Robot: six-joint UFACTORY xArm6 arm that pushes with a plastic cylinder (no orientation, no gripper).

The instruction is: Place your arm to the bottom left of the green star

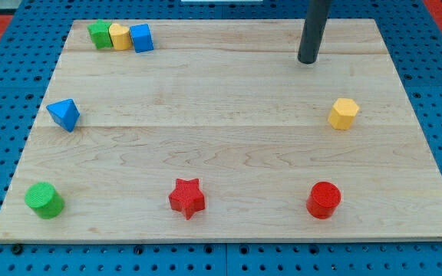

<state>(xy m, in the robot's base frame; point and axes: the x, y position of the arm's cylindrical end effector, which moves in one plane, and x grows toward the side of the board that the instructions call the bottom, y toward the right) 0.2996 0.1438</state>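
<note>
The green star sits at the view's top left corner of the wooden board, touching a yellow block on its right, which touches a blue block. My tip rests on the board near the view's top right, far to the right of the green star and slightly lower in the view. It touches no block.
A blue triangular block lies at the left. A green cylinder is at the bottom left, a red star at bottom centre, a red cylinder at bottom right, a yellow hexagonal block at the right.
</note>
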